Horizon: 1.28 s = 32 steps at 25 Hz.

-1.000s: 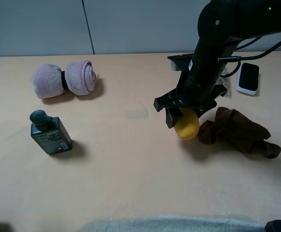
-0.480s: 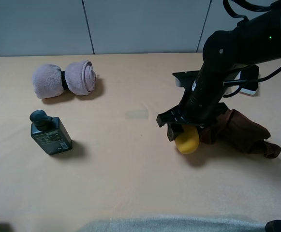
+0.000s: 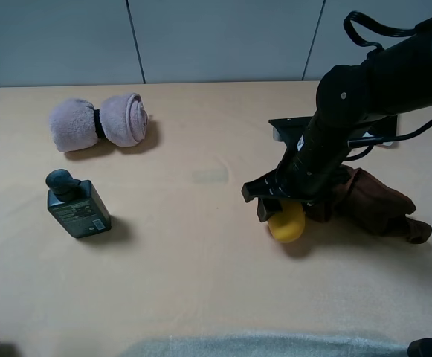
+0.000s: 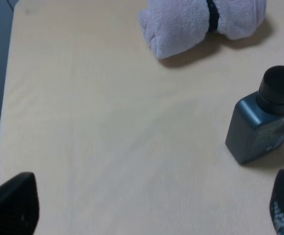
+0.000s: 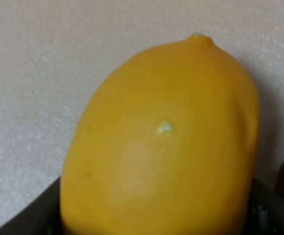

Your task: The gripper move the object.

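1. The left gripper [image 4: 149, 200] hangs over the left part of the tan table [image 3: 201, 268]. Its two black fingers [image 4: 12, 205] are spread wide and released, with nothing between them.
2. A pink rolled towel [image 3: 99, 123], tied in the middle by a dark band, lies at the far left.
3. A dark bottle [image 3: 77, 205] lies nearer the front, apart from the towel.
4. The yellow fruit [image 3: 288, 225] sits right of the middle, very low at the table. Whether it touches the surface cannot be told.
5. The right gripper [image 3: 279, 204] comes down on the fruit from above, its fingers clenched on both sides of it.
6. A crumpled brown cloth [image 3: 372, 202] lies just beside the fruit, on its right.
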{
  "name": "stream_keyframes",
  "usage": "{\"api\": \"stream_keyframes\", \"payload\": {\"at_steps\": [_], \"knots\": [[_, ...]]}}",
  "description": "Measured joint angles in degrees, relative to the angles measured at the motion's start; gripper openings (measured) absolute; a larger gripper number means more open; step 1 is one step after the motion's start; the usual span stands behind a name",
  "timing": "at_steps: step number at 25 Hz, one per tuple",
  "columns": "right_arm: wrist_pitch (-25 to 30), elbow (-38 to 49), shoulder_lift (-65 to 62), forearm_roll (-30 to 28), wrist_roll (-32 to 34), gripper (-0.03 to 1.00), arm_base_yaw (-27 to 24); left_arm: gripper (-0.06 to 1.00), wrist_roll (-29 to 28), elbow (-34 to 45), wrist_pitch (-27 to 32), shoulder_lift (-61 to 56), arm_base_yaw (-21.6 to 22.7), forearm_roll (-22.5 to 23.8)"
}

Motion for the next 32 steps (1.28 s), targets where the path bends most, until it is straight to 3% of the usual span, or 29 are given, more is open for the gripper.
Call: {"api": "stream_keyframes", "payload": {"at_steps": [12,19,32], "knots": [[-0.8,0.0,0.0,-0.2,0.0,0.46,0.0,0.94,0.0,0.0,0.0,0.0,0.0,0.0],[-1.4,0.0,0.0,-0.3,0.0,0.67,0.0,0.94,0.0,0.0,0.0,0.0,0.0,0.0],[-1.3,0.0,0.0,-0.1,0.0,0.69,0.0,0.94,0.0,0.0,0.0,0.0,0.0,0.0]]}}
